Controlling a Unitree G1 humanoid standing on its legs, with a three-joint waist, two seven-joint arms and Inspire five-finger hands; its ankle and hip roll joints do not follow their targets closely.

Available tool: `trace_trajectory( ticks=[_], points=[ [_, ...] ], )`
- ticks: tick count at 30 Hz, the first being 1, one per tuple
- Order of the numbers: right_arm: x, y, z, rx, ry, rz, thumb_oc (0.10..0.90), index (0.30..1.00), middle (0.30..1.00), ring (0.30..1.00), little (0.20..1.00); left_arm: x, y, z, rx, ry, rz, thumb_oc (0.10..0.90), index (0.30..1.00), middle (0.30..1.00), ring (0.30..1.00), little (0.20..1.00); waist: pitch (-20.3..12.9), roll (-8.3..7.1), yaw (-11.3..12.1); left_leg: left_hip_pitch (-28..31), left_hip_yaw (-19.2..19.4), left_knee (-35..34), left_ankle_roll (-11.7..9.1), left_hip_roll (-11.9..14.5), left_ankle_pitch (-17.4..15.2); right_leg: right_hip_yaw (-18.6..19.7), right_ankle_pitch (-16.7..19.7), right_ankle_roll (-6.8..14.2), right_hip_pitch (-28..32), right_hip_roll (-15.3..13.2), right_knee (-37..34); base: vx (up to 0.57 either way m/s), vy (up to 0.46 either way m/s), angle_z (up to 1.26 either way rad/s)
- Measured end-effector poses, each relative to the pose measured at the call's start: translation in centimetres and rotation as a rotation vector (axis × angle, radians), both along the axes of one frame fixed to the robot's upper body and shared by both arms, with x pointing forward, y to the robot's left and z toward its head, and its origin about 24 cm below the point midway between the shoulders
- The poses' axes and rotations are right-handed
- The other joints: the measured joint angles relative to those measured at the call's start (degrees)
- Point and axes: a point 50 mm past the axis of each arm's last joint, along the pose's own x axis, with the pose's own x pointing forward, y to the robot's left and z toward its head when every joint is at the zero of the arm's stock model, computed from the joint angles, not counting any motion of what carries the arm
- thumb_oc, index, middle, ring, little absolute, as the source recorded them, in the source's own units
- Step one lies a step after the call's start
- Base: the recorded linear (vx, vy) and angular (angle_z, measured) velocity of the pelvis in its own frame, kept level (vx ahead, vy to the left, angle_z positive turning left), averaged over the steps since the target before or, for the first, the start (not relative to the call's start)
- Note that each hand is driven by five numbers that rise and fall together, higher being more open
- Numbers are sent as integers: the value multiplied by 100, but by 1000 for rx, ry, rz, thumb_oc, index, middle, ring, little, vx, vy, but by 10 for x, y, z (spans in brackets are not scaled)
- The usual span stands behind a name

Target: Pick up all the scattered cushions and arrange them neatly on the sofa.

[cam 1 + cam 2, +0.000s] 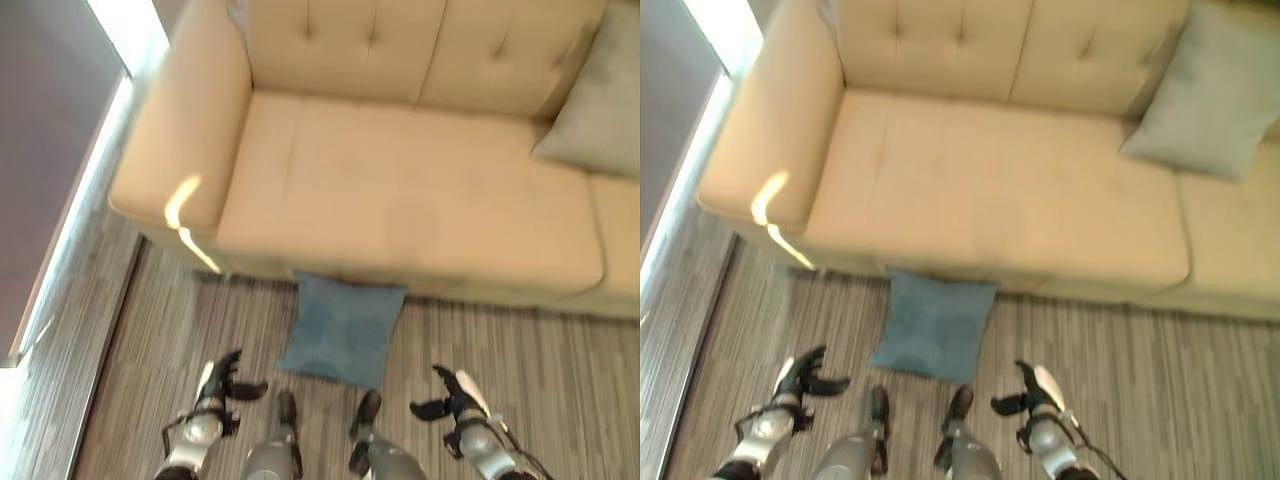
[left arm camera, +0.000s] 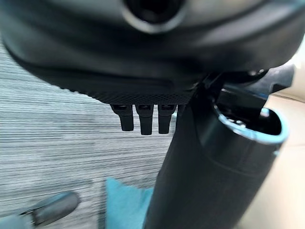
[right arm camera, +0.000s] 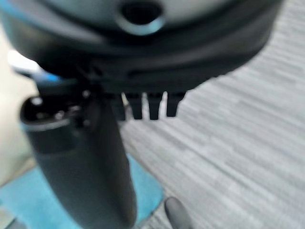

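Blue cushion lies on striped floor against beige sofa front; grey cushion on sofa seat; left hand and right hand both spread, empty, above floor

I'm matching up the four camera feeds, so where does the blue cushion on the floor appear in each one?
Left eye: blue cushion low centre, against the sofa front.
Right eye: left of centre.
Left wrist: teal patch beside the thumb.
Right wrist: patch behind the thumb.
Shared landmark: the sofa.
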Motion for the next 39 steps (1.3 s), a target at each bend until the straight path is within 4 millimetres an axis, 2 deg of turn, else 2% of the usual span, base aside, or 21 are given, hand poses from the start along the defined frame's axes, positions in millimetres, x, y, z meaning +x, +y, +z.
trace_trajectory(
  ticks=[1,5,6,13,16,17,20,21,22,25,33,36,39],
  points=[
    [21,3,18,19,-79,-11,800,900,900,900,900,19,-2,19,-11,-73,13,800,900,900,900,900,243,9,-87,-344,-50,230,36,-22,-35,5,-97,-40,-362,-117,333,-116,-3,13],
    [49,10,49,26,-209,-18,800,900,900,900,900,43,-8,49,-36,-193,11,800,900,900,900,900,430,-9,-125,-1077,-23,850,103,-4,-206,145,-302,-107,-1127,-324,978,-83,1,3],
    [61,11,64,24,-272,-30,800,900,900,900,900,52,-9,61,-24,-237,9,800,900,900,900,900,450,-22,-181,-1623,-29,1402,127,19,-403,241,-495,-143,-1671,-443,1537,-31,-6,4],
    [96,20,122,46,-504,-74,800,900,900,900,900,83,-15,117,-41,-429,51,800,900,900,900,900,562,-31,-372,-3351,-15,2947,254,136,-913,573,-901,-283,-3385,-701,2917,12,2,-1],
    [102,18,135,60,-551,-105,800,900,900,900,900,89,-17,127,-54,-462,61,800,900,900,900,900,586,-26,-410,-3762,46,3408,297,198,-1087,711,-1018,-313,-3830,-761,3338,71,17,-8],
    [106,13,147,66,-595,-136,800,900,900,900,900,95,-17,141,-68,-505,76,800,900,900,900,900,586,-26,-431,-4181,85,3859,334,230,-1256,862,-1156,-351,-4304,-825,3793,96,-2,-6],
    [115,7,174,75,-672,-152,800,900,900,900,900,103,-14,167,-53,-577,81,800,900,900,900,900,589,-12,-449,-4813,117,4452,370,288,-1444,1042,-1327,-400,-4997,-891,4359,85,-3,-5],
    [117,1,186,82,-709,-172,800,900,900,900,900,106,-10,178,-37,-607,89,800,900,900,900,900,596,-11,-465,-5247,124,4946,407,338,-1641,1168,-1478,-462,-5464,-924,4824,100,13,-6],
    [120,-1,196,102,-744,-187,800,900,900,900,900,108,-8,188,-30,-631,92,800,900,900,900,900,596,-11,-467,-5467,129,5176,410,361,-1691,1229,-1528,-495,-5708,-941,5038,101,14,-7],
    [124,-9,220,133,-811,-216,800,900,900,900,900,112,-4,205,-35,-675,117,800,900,900,900,900,620,18,-460,-6090,130,5903,470,487,-1973,1383,-1725,-539,-6376,-996,5703,90,1,-7],
    [128,-17,259,243,-923,-243,800,900,900,900,900,118,-14,240,-72,-765,99,800,900,900,900,900,646,69,-396,-6992,95,6981,546,559,-2306,1649,-1977,-627,-7363,-1044,6717,81,14,-1],
    [132,-10,271,303,-952,-223,800,900,900,900,900,120,-14,254,-70,-795,98,800,900,900,900,900,671,95,-378,-7245,52,7358,545,627,-2406,1691,-2015,-619,-7586,-1060,7015,55,-16,-7],
    [137,1,270,353,-919,-159,800,900,900,900,900,122,-18,264,-72,-810,79,800,900,900,900,900,701,128,-370,-7394,-74,7906,588,692,-2627,1710,-2188,-636,-7667,-1071,7480,69,15,-5]
  ],
)
